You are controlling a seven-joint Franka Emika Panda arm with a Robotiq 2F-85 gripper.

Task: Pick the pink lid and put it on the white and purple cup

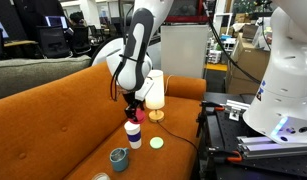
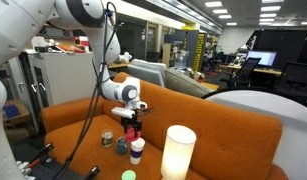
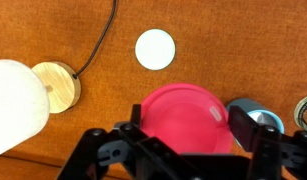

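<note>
My gripper (image 3: 190,121) is shut on the pink lid (image 3: 178,105), one finger at each side of its rim. In both exterior views the gripper (image 1: 133,108) (image 2: 131,122) points straight down and holds the lid (image 1: 133,119) right over the mouth of the white and purple cup (image 1: 134,135) (image 2: 137,151), which stands upright on the orange sofa seat. I cannot tell whether lid and cup touch. The lid hides the cup in the wrist view.
A squat grey-teal cup (image 1: 119,157) (image 3: 255,112) stands close beside the white cup. A pale flat disc (image 1: 157,143) (image 3: 155,48) lies on the seat. A lamp (image 1: 153,92) with wooden base (image 3: 55,86) and cord (image 3: 101,42) stands behind. The sofa back (image 2: 83,115) rises behind.
</note>
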